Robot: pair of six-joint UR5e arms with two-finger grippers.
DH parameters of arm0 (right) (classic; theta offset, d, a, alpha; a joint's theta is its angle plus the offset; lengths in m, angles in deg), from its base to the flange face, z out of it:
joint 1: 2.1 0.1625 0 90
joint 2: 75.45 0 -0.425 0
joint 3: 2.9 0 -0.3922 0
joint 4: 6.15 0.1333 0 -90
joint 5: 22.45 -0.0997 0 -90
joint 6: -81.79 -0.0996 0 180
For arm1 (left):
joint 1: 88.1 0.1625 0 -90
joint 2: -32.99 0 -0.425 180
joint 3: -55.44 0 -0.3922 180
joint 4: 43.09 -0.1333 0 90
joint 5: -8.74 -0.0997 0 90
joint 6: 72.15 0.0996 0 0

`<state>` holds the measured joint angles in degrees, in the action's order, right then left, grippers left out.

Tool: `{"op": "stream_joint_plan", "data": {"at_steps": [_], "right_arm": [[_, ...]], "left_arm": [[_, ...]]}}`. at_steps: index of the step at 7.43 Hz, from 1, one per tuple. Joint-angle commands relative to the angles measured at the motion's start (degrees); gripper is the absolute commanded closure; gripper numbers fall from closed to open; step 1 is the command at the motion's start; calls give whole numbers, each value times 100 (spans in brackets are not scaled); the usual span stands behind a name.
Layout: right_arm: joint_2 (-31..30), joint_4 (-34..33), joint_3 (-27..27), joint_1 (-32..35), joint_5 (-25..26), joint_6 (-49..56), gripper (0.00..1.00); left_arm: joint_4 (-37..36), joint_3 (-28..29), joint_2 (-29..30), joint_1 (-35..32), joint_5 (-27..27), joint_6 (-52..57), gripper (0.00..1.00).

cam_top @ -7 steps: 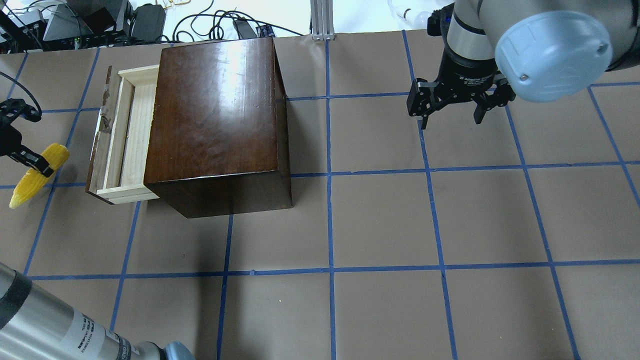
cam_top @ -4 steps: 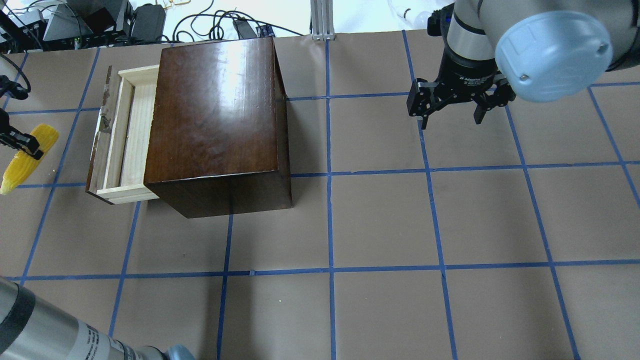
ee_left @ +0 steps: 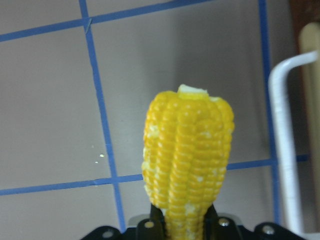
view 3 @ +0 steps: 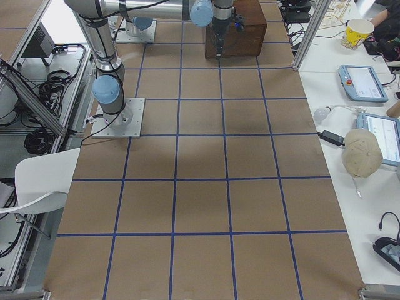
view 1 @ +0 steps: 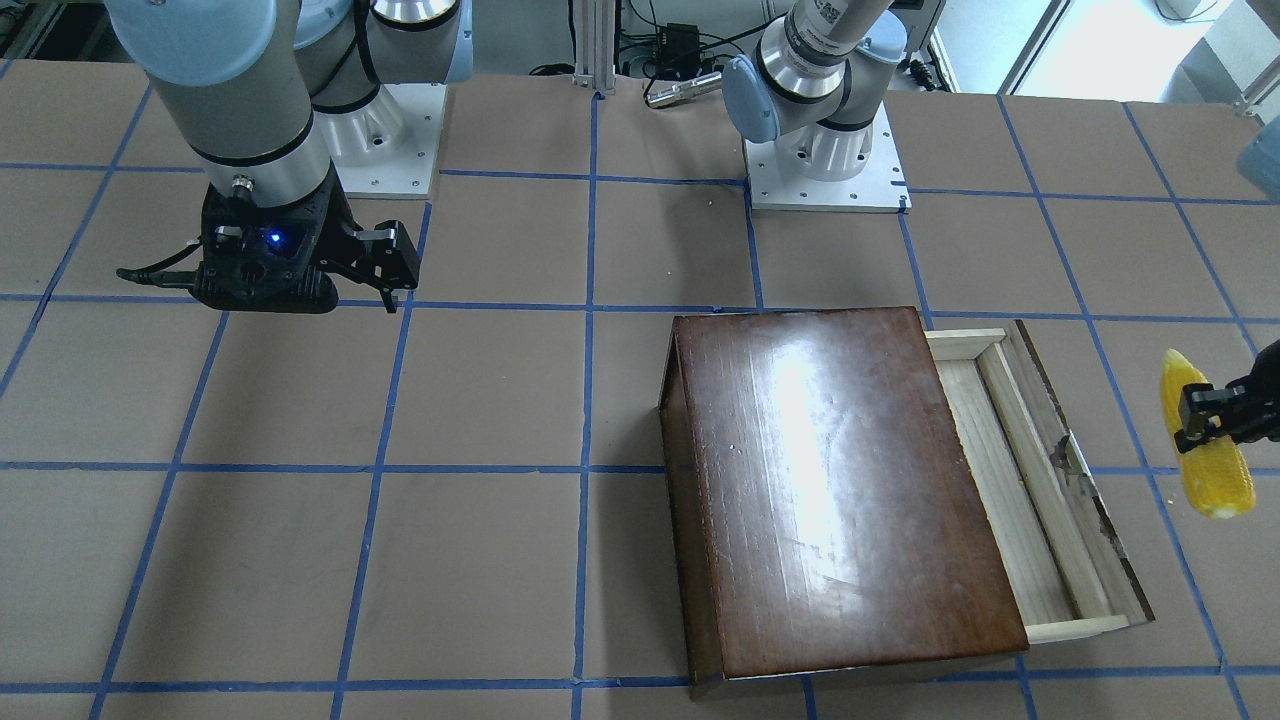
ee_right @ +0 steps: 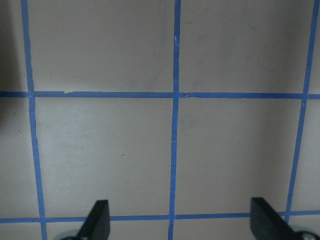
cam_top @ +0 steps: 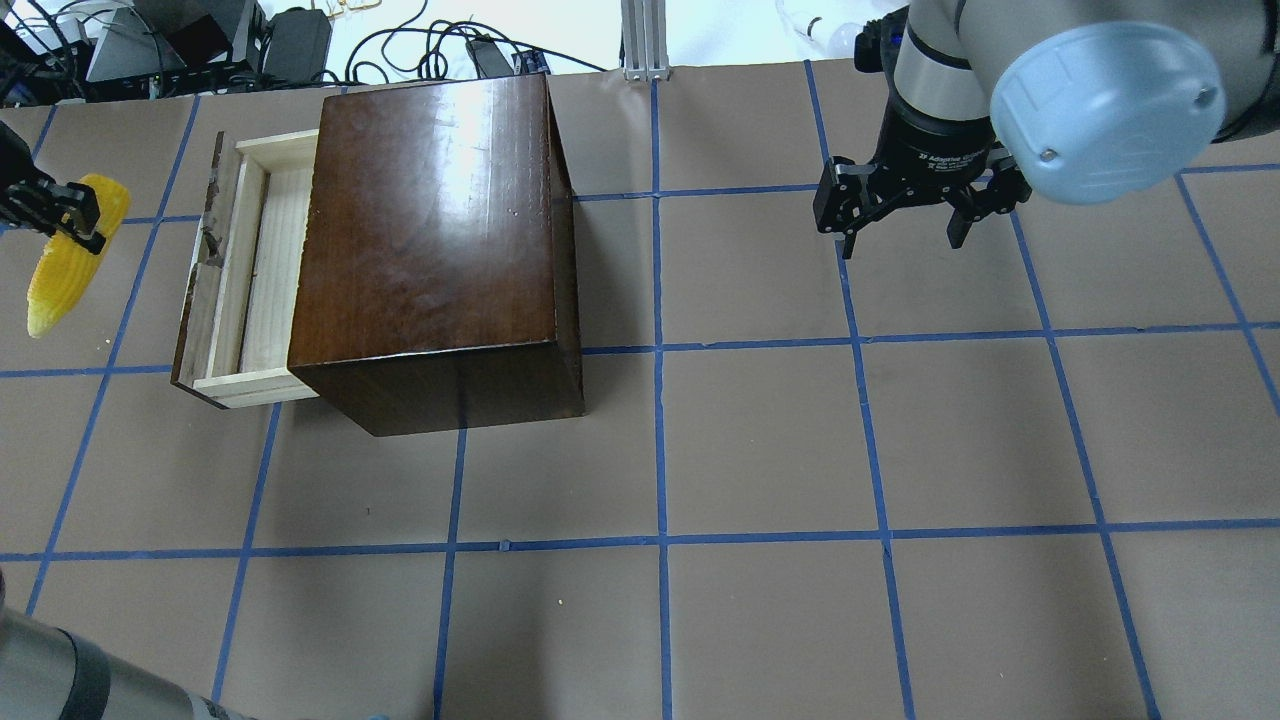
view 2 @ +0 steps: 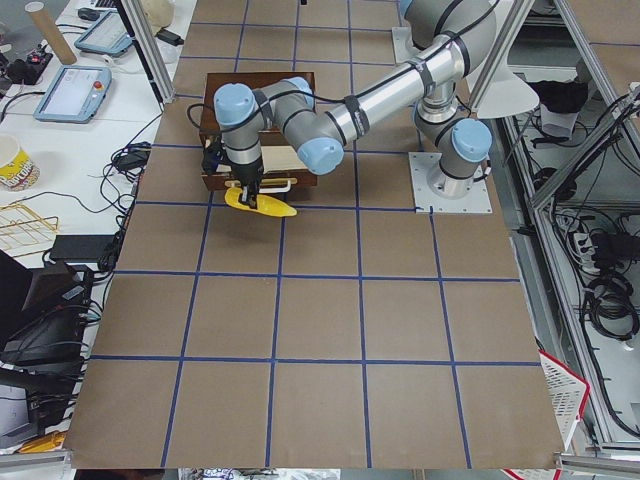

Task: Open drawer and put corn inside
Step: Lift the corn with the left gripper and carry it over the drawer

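The dark-brown wooden box [cam_top: 430, 230] stands at the far left of the table. Its drawer [cam_top: 255, 270] is pulled out to the left and its pale wood tray [view 1: 1020, 480] is bare. My left gripper [cam_top: 62, 215] is shut on the yellow corn [cam_top: 65, 265], held in the air to the left of the drawer's worn front panel [cam_top: 195, 290]. The corn also shows in the front view [view 1: 1210, 455] and close up in the left wrist view [ee_left: 187, 160]. My right gripper [cam_top: 900, 235] is open and empty above the table at the far right, with its fingers [ee_right: 100, 217] wide apart.
Brown paper with a blue tape grid covers the table [cam_top: 760, 440]. A white bar [ee_left: 285, 150] shows at the right edge of the left wrist view, beside the drawer. Cables and equipment [cam_top: 200, 45] lie beyond the far edge.
My left gripper has carried the corn toward the far side of the table, alongside the drawer front. The right arm, box and drawer have not moved.
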<state>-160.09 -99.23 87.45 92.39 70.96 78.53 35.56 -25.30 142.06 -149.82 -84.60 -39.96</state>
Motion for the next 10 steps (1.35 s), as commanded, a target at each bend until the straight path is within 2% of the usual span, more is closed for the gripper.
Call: {"op": "stream_joint_plan", "data": {"at_steps": [1, 3, 4, 6, 7, 10], "right_arm": [[0, 0, 0, 0, -7, 0, 0], [0, 0, 0, 0, -7, 0, 0], [0, 0, 0, 0, -7, 0, 0], [0, 0, 0, 0, 2, 0, 0], [0, -9, 0, 0, 2, 0, 0], [0, 0, 0, 0, 11, 0, 0]], "left_arm": [[668, 408, -158, -680, 226, -1516, 100], [617, 357, -71, -1165, 394, -2503, 100], [607, 331, -18, -1236, 404, -2638, 100], [468, -2, 18, -1228, 378, -2560, 100], [136, -178, 44, -1220, 395, -2586, 100], [98, -416, 96, -1211, 369, -2647, 100]]}}
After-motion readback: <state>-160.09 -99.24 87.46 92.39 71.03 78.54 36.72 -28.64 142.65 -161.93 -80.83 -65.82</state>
